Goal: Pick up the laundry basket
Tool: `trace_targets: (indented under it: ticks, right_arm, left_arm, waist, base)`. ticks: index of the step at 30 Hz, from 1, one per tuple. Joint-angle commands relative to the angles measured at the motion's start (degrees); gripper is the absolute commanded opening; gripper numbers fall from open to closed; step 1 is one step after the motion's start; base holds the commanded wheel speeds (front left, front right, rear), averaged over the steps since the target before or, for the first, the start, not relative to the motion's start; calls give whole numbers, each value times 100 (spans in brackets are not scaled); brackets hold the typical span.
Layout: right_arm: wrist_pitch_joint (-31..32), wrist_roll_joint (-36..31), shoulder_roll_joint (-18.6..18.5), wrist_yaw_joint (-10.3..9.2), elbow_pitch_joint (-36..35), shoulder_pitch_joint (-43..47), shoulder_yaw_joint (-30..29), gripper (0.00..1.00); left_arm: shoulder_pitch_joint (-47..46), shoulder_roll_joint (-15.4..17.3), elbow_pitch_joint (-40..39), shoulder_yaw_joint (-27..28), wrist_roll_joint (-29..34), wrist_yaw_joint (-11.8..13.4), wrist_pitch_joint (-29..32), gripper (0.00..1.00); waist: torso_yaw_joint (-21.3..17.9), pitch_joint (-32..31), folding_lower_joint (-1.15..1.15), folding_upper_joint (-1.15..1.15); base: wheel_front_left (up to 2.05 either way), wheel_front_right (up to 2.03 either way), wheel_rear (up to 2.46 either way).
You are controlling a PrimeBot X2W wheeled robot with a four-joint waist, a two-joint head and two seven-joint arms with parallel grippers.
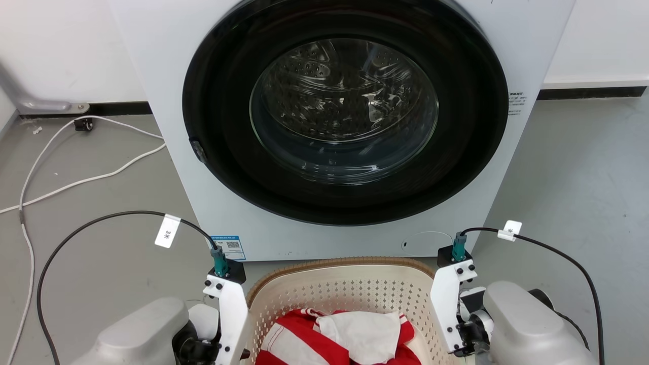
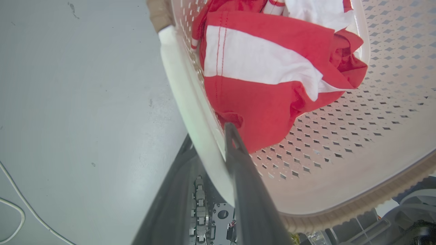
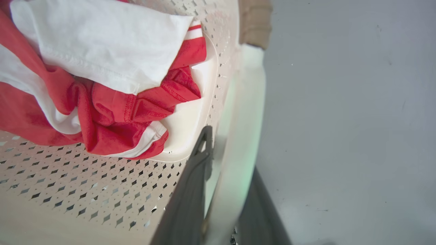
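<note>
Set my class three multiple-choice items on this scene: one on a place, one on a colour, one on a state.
1. Where is the laundry basket relative to the washing machine?
A. On top
B. In front
C. Inside

2. What colours are the clothes in the basket?
A. Blue and yellow
B. Black
C. Red and white

3. How does the left gripper meet the basket?
A. Fingers astride its side wall
B. Hovering above it
C. Gripping cloth

Answers:
1 B: the head view shows the basket before the machine's front.
2 C: red cloth with white bands lies inside.
3 A: one finger is inside the wall and one outside.
</note>
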Motion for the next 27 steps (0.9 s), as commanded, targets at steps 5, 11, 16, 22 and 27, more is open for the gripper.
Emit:
trace_targets:
  ticks: [5, 11, 16, 22, 27]
  right_arm:
    - [39, 118, 245, 83, -52, -96, 97, 0]
    - [107, 195, 248, 84, -11, -52, 165, 0]
    - [156, 292, 249, 83, -74, -41, 235, 0]
    - [169, 371, 253, 84, -70, -53, 297, 0]
    - [163, 421, 253, 84, -36, -75, 336, 0]
  left_arm:
    - [35, -306, -170, -11, -50, -106, 70, 0]
    - [78, -336, -173, -10, -49, -106, 170, 0]
    - [94, -311, -179, -10, -43, -106, 246, 0]
    - [101, -303, -181, -10, -47, -106, 286, 0]
    - [109, -317, -177, -10, -68, -106, 308, 0]
  waist:
    - [2, -54, 1, 0]
    - [25, -111, 1, 0]
    - [21, -149, 1, 0]
    - [9, -154, 1, 0]
    - [-11, -150, 1, 0]
  base:
    - [0, 0, 0]
    - [0, 0, 0]
    - [0, 0, 0]
    - [0, 0, 0]
    - [0, 0, 0]
